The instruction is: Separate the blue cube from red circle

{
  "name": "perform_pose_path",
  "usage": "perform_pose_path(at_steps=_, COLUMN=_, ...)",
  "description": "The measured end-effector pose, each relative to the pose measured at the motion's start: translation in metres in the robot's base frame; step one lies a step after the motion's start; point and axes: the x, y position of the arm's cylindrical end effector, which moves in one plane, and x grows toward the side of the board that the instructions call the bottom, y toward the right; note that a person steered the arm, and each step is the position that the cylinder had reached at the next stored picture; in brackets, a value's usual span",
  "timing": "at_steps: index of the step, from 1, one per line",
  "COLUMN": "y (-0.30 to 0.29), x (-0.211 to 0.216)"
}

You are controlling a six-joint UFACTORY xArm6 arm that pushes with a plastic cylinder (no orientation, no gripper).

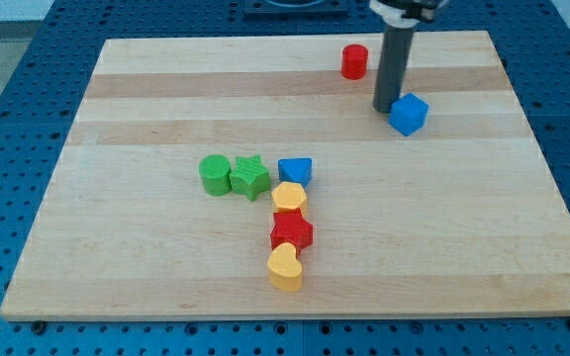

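The blue cube point(409, 114) sits on the wooden board near the view's top right. The red circle point(353, 61), a short red cylinder, stands further up and to the left of it, a clear gap between them. My tip point(385, 108) rests on the board just left of the blue cube, touching or almost touching its left side, below and right of the red circle.
A cluster lies mid-board: a green cylinder point(214, 174), a green star point(249, 178), a blue triangular block point(295, 171), a yellow hexagon point(289, 198), a red star point(291, 232) and a yellow heart point(286, 267). The board's right edge point(547, 178) is near the cube.
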Motion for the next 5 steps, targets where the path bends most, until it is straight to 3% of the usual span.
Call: perform_pose_path(at_steps=5, y=0.043, x=-0.023)
